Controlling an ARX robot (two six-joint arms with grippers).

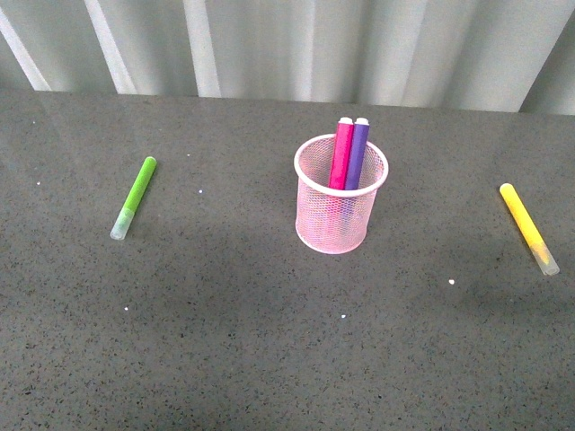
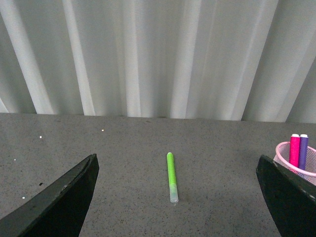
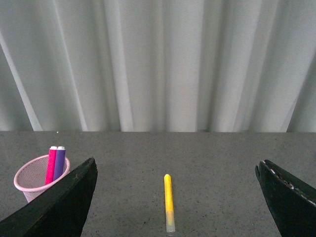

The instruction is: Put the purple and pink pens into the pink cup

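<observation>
The cup (image 1: pixel 340 196) stands upright near the middle of the counter (image 1: pixel 269 341), with two pens (image 1: pixel 349 153) upright inside it, touching side by side and leaning on the far part of its rim, their tops above the rim. Well apart to its left a marker (image 1: pixel 134 197) lies flat on the counter, and well apart to its right a second marker (image 1: pixel 528 228) lies flat too. A curtain (image 1: pixel 287 45) hangs behind the counter's far edge.
</observation>
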